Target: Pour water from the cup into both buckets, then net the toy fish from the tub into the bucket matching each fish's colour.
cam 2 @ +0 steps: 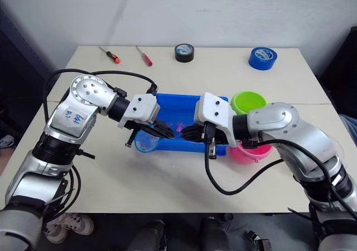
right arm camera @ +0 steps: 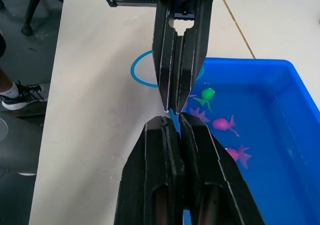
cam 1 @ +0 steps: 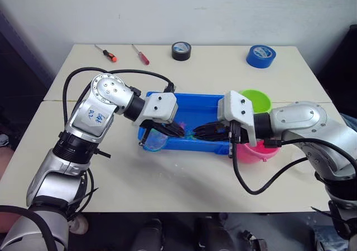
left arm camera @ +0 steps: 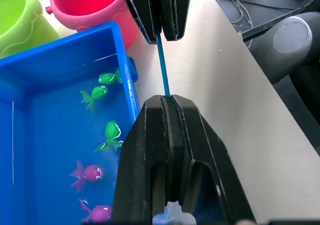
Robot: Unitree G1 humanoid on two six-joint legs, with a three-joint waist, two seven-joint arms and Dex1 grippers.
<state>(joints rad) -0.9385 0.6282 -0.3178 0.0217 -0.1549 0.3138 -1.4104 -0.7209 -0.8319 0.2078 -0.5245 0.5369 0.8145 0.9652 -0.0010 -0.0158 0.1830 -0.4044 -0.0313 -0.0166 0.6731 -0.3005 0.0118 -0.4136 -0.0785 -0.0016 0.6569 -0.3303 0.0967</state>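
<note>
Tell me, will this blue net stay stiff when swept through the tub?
Probably whippy: the net handle is a very thin rod, pinched by the left gripper and right gripper. Likely light, since its hoop is only a slim ring. Sweeping may twist it.

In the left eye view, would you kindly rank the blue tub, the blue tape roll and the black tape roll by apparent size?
1. Blue tub, clearly largest.
2. Blue tape roll.
3. Black tape roll, slightly smaller; both rolls lie similarly far away, so this ranking seems fair.
</note>
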